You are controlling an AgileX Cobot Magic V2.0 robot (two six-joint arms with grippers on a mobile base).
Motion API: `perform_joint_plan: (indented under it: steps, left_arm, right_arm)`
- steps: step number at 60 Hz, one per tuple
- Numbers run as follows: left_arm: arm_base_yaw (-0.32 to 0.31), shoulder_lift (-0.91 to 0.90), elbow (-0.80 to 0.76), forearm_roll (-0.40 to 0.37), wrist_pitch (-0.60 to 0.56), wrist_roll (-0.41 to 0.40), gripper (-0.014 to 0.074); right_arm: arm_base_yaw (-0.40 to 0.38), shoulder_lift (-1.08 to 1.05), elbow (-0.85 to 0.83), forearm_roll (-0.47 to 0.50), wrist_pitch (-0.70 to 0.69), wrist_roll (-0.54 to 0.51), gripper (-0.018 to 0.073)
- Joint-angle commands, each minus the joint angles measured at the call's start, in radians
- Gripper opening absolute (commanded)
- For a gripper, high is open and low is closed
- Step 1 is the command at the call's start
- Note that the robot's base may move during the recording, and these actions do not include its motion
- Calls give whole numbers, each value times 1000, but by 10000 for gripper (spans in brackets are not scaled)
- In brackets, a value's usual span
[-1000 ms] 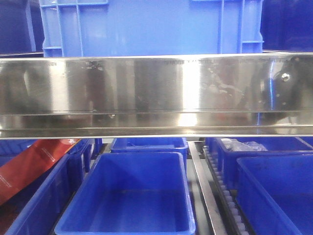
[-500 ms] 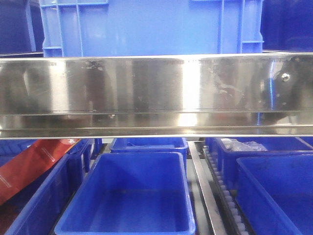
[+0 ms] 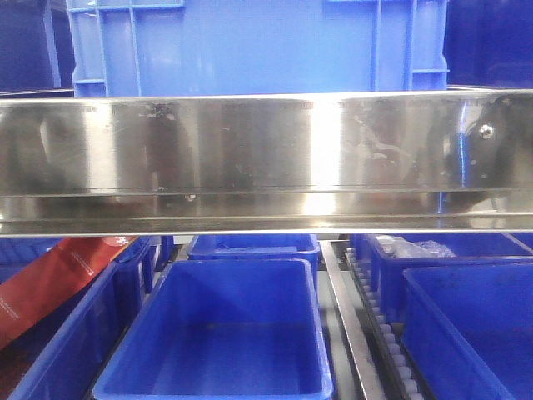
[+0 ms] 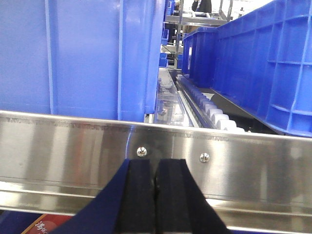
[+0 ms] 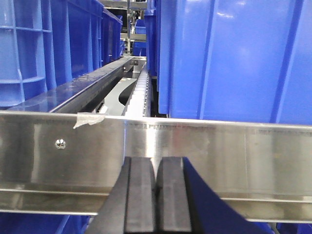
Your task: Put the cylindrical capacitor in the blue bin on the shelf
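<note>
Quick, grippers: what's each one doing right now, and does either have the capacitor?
Left gripper: shut, pads together, nothing visible between them, facing the shelf rail.
Right gripper: shut, nothing visible held.
No capacitor in any view.

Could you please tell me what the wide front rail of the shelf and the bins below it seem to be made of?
The front rail looks like polished stainless steel: mirror-like, with bright glare, faint scratches and screws. The open bin below it appears to be moulded blue plastic, semi-glossy, with a rolled rim and soft highlights. The material is judged by look alone.

Left gripper (image 4: pixel 156 195) black pads, black fingers, right gripper (image 5: pixel 156 195) alike
</note>
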Motion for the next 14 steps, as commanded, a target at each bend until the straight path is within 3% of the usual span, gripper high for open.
perform_joint_plan:
  steps: [1,14]
  left_arm:
    - [1,-5,-1,-5,-16,3,-60]
    - [1,-5,-1,-5,-16,3,-60]
  right_arm:
    - [-5,-4,3,-10,-24,2,-155]
    - [-5,-4,3,-10,-24,2,-155]
